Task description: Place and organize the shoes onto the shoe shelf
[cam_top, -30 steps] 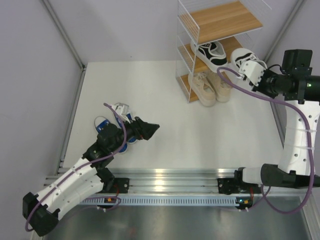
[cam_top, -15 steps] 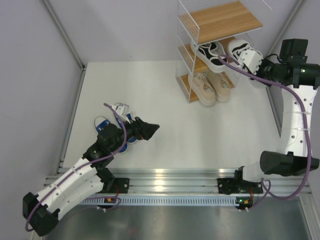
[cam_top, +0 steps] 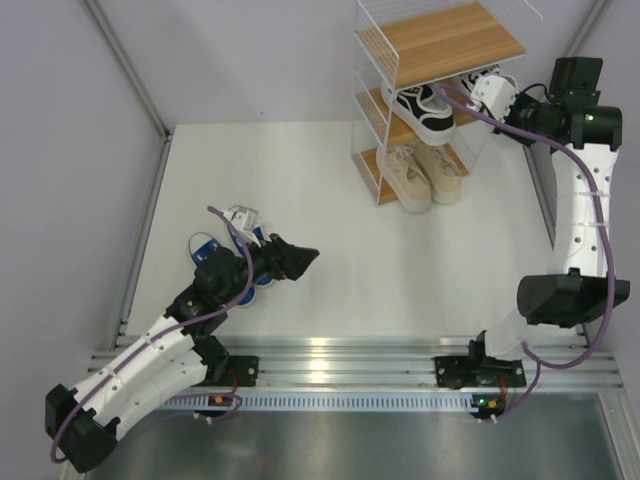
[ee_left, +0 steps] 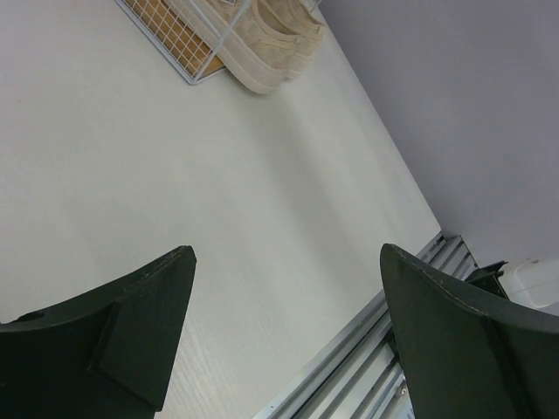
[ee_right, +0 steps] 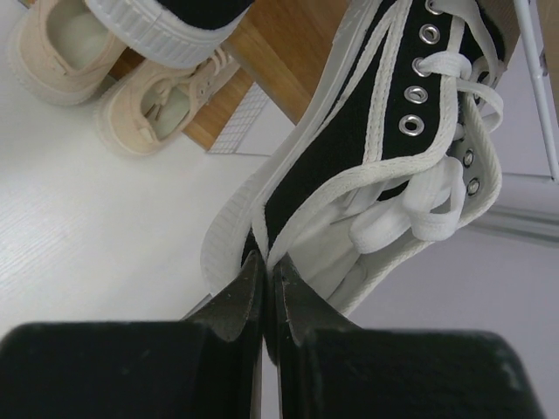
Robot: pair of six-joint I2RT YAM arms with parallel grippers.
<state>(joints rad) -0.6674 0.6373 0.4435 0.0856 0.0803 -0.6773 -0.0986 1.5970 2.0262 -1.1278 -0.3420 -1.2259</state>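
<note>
The right gripper (ee_right: 265, 272) is pressed together on the collar of a black shoe (ee_right: 349, 148), which is pinched by its edge with the white laces hanging loose. In the overhead view, at the upper right of the frame, this shoe is held at the right side of the shoe shelf (cam_top: 450, 40). It is level with the middle tier and just beside the second black shoe (cam_top: 420, 105) already set there.

Over the last second it has been carried up and to the left, from beside the shelf's lower right corner to the opening of that tier. Whether it rests on the wood yet cannot be told. Only the setting down and release are judged to be left for this pair.

Below, the beige pair (cam_top: 425, 170) is lodged on the bottom tier.

At the lower left, the left gripper (ee_left: 286, 255) is held spread and empty above the counter (cam_top: 350, 260), unmoved. The two blue shoes (cam_top: 240, 220) lie beside and partly under its arm, not yet shelved.
</note>
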